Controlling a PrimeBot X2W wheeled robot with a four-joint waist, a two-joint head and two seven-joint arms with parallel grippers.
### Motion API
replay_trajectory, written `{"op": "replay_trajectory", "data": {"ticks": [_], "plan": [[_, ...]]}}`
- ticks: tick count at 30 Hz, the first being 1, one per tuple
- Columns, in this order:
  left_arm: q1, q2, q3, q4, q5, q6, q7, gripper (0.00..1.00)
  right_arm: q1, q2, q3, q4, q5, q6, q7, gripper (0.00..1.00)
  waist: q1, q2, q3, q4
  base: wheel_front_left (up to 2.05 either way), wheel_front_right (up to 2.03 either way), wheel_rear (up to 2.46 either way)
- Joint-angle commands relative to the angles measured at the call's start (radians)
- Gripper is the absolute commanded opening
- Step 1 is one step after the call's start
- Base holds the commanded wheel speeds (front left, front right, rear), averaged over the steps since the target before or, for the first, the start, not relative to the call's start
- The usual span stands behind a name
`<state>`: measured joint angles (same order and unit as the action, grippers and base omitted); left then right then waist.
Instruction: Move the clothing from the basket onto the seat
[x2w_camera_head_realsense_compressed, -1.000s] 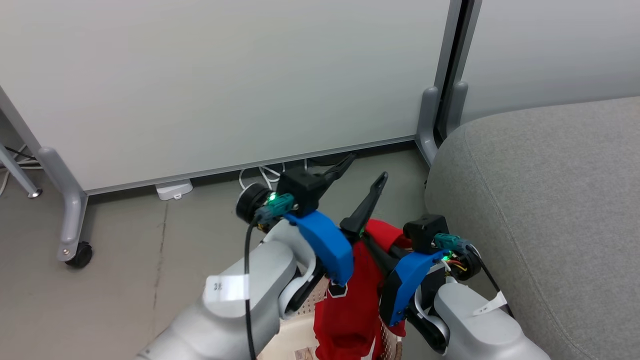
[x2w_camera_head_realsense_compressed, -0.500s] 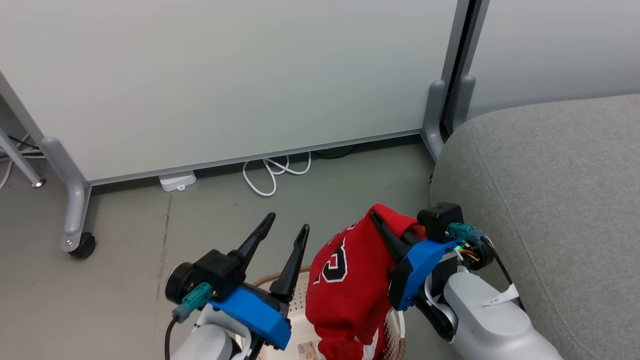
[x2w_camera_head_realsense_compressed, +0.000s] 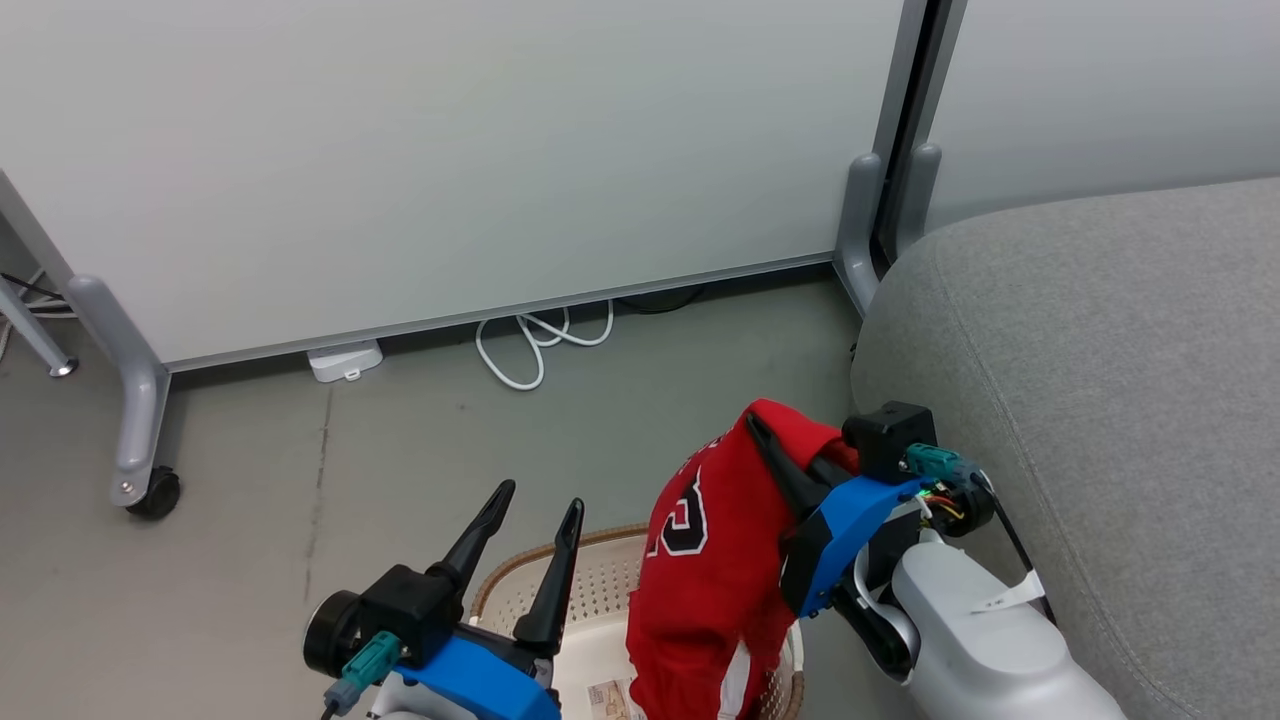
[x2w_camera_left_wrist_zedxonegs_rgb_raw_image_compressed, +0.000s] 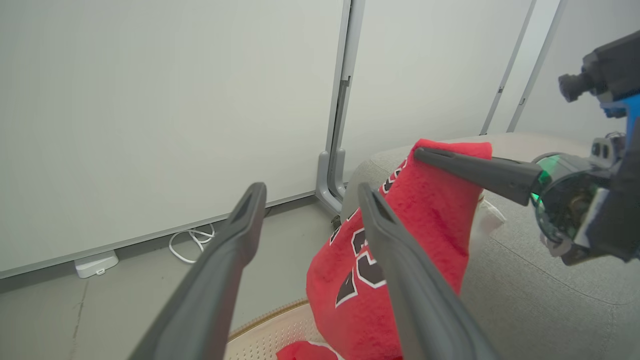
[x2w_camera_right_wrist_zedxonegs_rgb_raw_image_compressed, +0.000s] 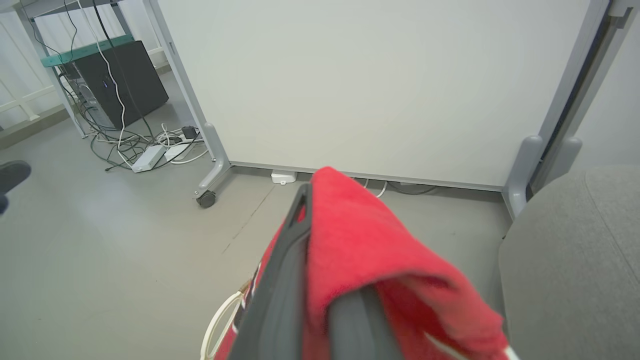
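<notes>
Right end effector (x2w_camera_head_realsense_compressed: 757, 428) is clamped shut on the clothing (x2w_camera_head_realsense_compressed: 715, 570), a red jersey w/ black-and-white lettering. It's pinched at a fold near the top, so fabric drapes over both fingers. From that pinch the jersey hangs straight down, long axis near vertical, lower end dropping toward the basket (x2w_camera_head_realsense_compressed: 590, 540) on the floor. Can't see the hem; it runs off the bottom of the head view. My read: raised, but not yet clear of the basket.

Left end effector (x2w_camera_head_realsense_compressed: 540, 497) stands wide open w/ nothing in it. It's over the basket's left side, just beside the hanging jersey and not touching it.

What the next move turns on: the seat (x2w_camera_head_realsense_compressed: 1100, 380) lies to the robot's right of the held jersey, its rounded edge just beside the right wrist. Right arm is the nearer one by far; left arm sits on the basket's far side from the seat. I'd guess the carry goes up and across to the right, w/ enough lift that the dangling tail clears the rim and the seat's edge rather than dragging. Relative heights are hard to judge from here.

In the left wrist view a bit of red (x2w_camera_left_wrist_zedxonegs_rgb_raw_image_compressed: 306, 351) shows low in the basket. Could be a 2nd garment or this one's tail, can't tell.
</notes>
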<state>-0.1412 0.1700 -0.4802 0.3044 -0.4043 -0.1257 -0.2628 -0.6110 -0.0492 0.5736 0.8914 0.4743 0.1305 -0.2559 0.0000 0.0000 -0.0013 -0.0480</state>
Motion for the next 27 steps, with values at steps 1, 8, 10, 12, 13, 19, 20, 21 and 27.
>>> {"op": "replay_trajectory", "data": {"ticks": [1,8,10,12,13,19,20,21,27], "plan": [[0.008,-0.004,0.007,-0.005,0.01,-0.007,-0.003,1.0,0.011,-0.002,-0.003,-0.01,-0.008,0.0,0.003,0.0,0.0,0.0,0.002,-0.008,0.0,0.0,0.0],[0.002,-0.001,-0.011,-0.021,0.004,-0.005,-0.003,1.0,0.018,-0.002,-0.01,-0.038,-0.014,0.0,0.012,0.0,0.0,0.0,0.011,-0.076,0.0,0.0,0.0],[0.001,0.003,-0.012,-0.024,0.002,-0.005,-0.003,1.0,0.017,-0.002,-0.01,-0.05,-0.017,0.0,0.015,0.0,0.0,0.0,0.015,-0.108,0.0,0.0,0.0],[-0.004,0.004,-0.013,-0.028,0.003,-0.005,-0.003,1.0,0.017,-0.002,-0.013,-0.059,-0.022,0.0,0.018,0.0,0.0,0.0,0.021,-0.142,0.0,0.0,0.0],[-0.006,0.005,-0.014,-0.03,0.004,-0.005,-0.003,1.0,0.016,-0.002,-0.016,-0.063,-0.026,0.0,0.019,0.0,0.0,0.0,0.024,-0.161,0.0,0.0,0.0],[-0.017,0.007,-0.015,-0.036,0.004,-0.006,-0.003,1.0,0.015,-0.003,-0.043,-0.075,-0.045,0.0,0.023,0.0,0.0,0.0,0.04,-0.273,0.0,0.0,0.0],[-0.018,0.008,-0.014,-0.036,0.003,-0.005,-0.003,1.0,0.016,-0.002,-0.048,-0.076,-0.049,0.0,0.024,0.0,0.0,0.0,0.042,-0.291,0.0,0.0,0.0],[-0.019,0.008,-0.015,-0.037,0.003,-0.005,-0.003,1.0,0.019,-0.003,-0.053,-0.078,-0.05,0.0,0.024,0.0,0.0,0.0,0.043,-0.308,0.0,0.0,0.0],[-0.027,0.011,-0.02,-0.037,0.007,-0.006,-0.003,1.0,0.029,-0.002,-0.084,-0.09,-0.068,0.0,0.027,0.0,0.0,0.0,0.052,-0.404,0.0,0.0,0.0]]}}
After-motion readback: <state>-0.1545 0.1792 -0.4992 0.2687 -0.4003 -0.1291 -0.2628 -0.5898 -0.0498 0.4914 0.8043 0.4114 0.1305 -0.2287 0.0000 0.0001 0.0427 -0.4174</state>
